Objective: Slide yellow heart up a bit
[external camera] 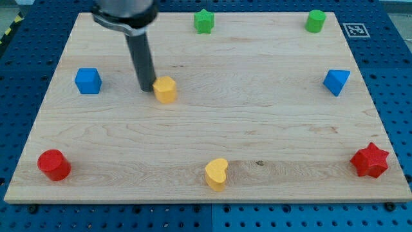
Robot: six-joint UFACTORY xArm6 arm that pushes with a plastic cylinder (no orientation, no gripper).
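The yellow heart [216, 174] lies near the table's [257, 122] bottom edge, well below and right of the tool [147, 88]. The tool, a plain rod holding nothing, touches the left side of 1 yellow hexagonal block [165, 89].

This is looking like a robotics lab bench. A pale wooden board [257, 116] is lying on a blue metal table [399, 96] that is showing a regular grid of mounting holes. A black-and-white printed marker tag [355, 29] is sitting by the board's top right corner, and yellow-black hazard tape [9, 32] is running along the view's top left.
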